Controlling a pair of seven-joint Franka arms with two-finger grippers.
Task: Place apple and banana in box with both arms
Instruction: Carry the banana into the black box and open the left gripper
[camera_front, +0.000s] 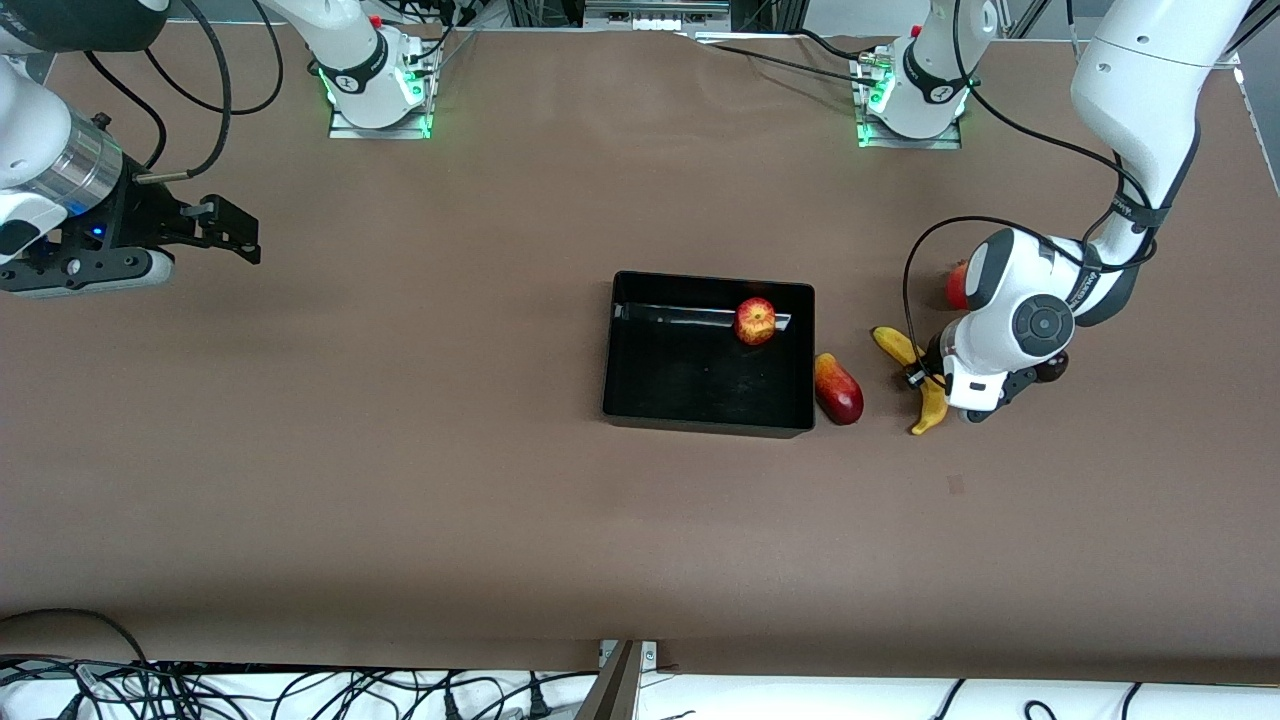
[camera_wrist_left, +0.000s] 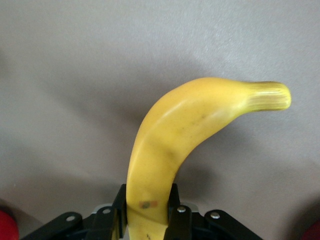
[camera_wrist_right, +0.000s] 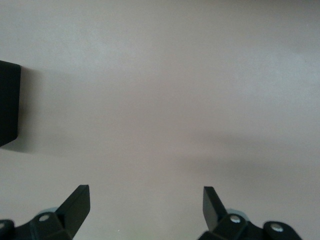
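The apple (camera_front: 755, 321), red with yellow streaks, lies inside the black box (camera_front: 707, 283), against the wall nearest the robots' bases. The banana (camera_front: 897, 345) lies on the table toward the left arm's end, past the box. My left gripper (camera_front: 935, 385) is down on the banana's middle, largely hidden under its white wrist. In the left wrist view the banana (camera_wrist_left: 170, 135) fills the gap between the two fingers of the left gripper (camera_wrist_left: 146, 200), which press on both its sides. My right gripper (camera_front: 235, 235) waits open and empty over bare table at the right arm's end; it also shows in the right wrist view (camera_wrist_right: 145, 200).
A red-yellow mango (camera_front: 838, 389) lies on the table between the box and the banana, close to the box's wall. A red round fruit (camera_front: 957, 285) is partly hidden by the left arm. A dark object (camera_front: 1052, 368) sits beside the left wrist. The box's corner (camera_wrist_right: 7, 105) shows in the right wrist view.
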